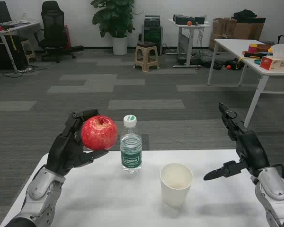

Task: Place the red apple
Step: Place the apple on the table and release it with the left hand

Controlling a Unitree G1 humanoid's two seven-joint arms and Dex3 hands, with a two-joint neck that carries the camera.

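Observation:
My left hand (71,144) holds the red apple (99,132) up above the far left part of the white table (99,198), its fingers wrapped around the apple's left side and underside. The apple hangs just left of a clear water bottle (131,150) with a white cap and green label. My right hand (241,146) is raised over the table's right side, fingers spread, holding nothing.
A white paper cup (176,182) stands on the table right of the bottle, between my hands. Beyond the table lie grey carpet, a stool (147,56), an office chair (52,29), a plant and another white table (255,56) with clutter at right.

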